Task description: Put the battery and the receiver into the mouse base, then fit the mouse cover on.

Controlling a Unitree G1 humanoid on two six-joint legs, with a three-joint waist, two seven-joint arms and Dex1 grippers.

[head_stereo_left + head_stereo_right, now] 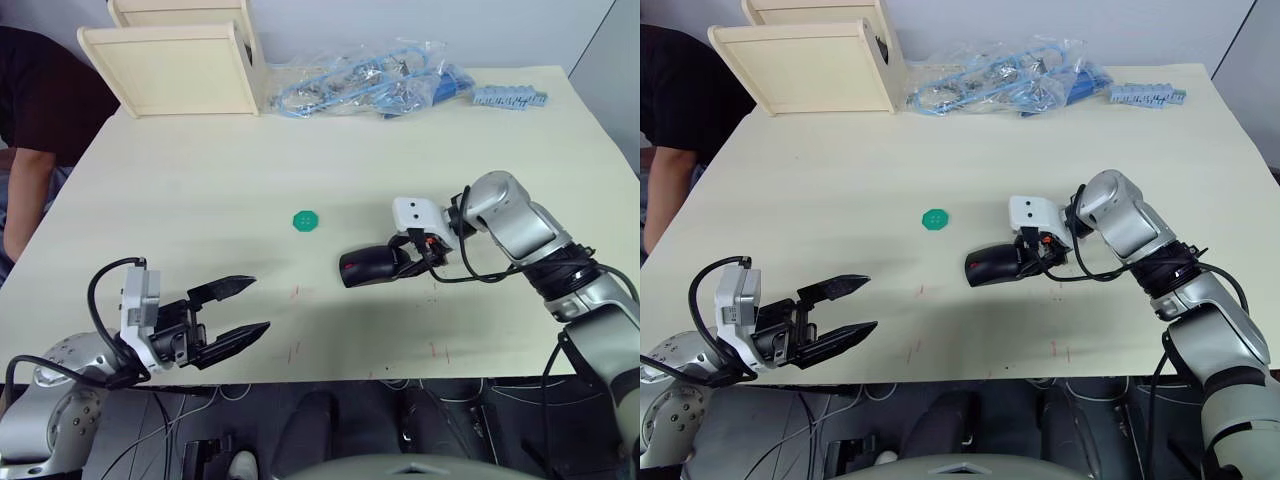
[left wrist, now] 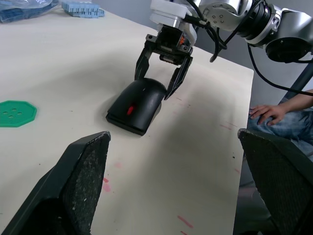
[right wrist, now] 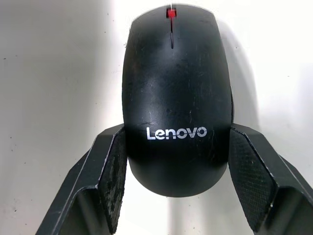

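The mouse cover [image 1: 370,265] is a glossy black shell with a white logo and a red scroll wheel. It sits on the mouse base, which shows as a thin dark rim [image 2: 123,124] on the table. My right gripper [image 1: 405,258] straddles the rear of the mouse, and both pads [image 3: 115,166] touch the cover's sides. My left gripper [image 1: 258,305] hovers open over the table's near left edge, well away from the mouse. The battery and the receiver are hidden.
A green scalloped disc [image 1: 305,221] lies left of the mouse. At the back stand a wooden box [image 1: 180,60], bags of blue cables [image 1: 370,80] and blue parts [image 1: 510,97]. A person [image 1: 30,120] sits at the left table edge.
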